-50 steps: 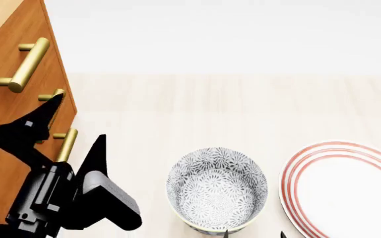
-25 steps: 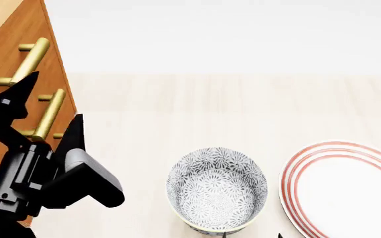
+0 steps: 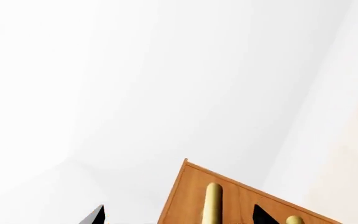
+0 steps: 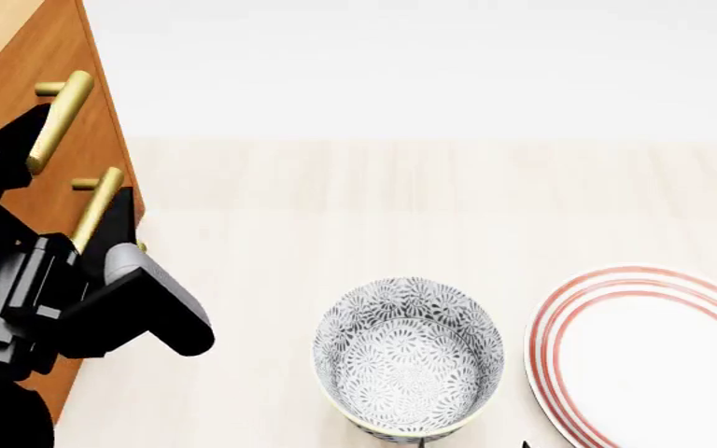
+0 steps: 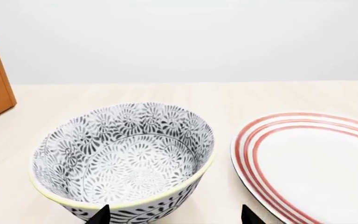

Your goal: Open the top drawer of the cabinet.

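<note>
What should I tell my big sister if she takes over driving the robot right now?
Left gripper: open, holding nothing, just off the cabinet front with its fingers either side of the upper brass handle.
Right gripper: only its fingertips show, spread apart and empty, close in front of the patterned bowl; the red-rimmed plate sits beside the bowl.
Top drawer: looks shut, flush with the front. Its handle is not gripped.
Done: left arm brought to the cabinet.
Left: move the fingers further in around the upper handle, close, pull the drawer out.
</note>
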{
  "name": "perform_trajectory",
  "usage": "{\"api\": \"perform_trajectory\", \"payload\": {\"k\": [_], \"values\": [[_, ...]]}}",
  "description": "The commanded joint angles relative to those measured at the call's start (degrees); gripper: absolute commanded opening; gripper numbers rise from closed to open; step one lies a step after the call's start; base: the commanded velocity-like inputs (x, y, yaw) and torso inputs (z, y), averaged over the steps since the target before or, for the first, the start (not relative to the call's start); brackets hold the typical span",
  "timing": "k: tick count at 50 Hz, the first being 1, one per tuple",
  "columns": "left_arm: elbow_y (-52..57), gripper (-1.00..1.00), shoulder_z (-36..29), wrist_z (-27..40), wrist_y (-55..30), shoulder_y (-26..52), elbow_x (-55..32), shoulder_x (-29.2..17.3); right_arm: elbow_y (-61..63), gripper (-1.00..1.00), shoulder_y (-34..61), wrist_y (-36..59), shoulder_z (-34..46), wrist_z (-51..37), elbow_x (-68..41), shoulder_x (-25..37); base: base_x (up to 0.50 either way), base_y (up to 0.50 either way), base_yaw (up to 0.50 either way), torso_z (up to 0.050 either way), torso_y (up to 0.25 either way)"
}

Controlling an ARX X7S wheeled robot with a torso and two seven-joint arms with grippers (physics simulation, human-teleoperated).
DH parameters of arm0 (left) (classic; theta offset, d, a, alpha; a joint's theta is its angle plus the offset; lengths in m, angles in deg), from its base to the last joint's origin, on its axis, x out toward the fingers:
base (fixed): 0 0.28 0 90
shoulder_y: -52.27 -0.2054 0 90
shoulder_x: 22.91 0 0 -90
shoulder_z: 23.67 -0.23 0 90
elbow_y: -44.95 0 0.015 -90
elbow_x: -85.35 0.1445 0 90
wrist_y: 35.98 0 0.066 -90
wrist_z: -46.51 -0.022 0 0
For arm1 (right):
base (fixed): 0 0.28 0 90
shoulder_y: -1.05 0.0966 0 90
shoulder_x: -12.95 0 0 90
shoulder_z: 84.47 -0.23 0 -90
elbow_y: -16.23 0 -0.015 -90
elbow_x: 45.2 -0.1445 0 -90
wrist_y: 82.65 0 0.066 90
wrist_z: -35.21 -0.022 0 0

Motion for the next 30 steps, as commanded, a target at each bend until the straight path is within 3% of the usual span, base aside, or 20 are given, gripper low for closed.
{"api": "perform_trajectory", "payload": {"k": [1, 30], "values": [[-2.6, 1.00, -0.3, -1.1, 0.2, 1.7, -0.4, 0.1, 0.5, 1.00, 0.0, 0.5, 0.1, -0.3, -0.5, 0.3, 0.00, 0.00, 0.00, 0.000, 0.000], [-12.1, 1.00, 0.9, -2.3, 0.3, 7.2, -2.9, 1.9, -0.8, 1.00, 0.5, 0.4, 0.8, 0.1, -1.8, 0.5, 0.00, 0.00, 0.00, 0.000, 0.000]]}}
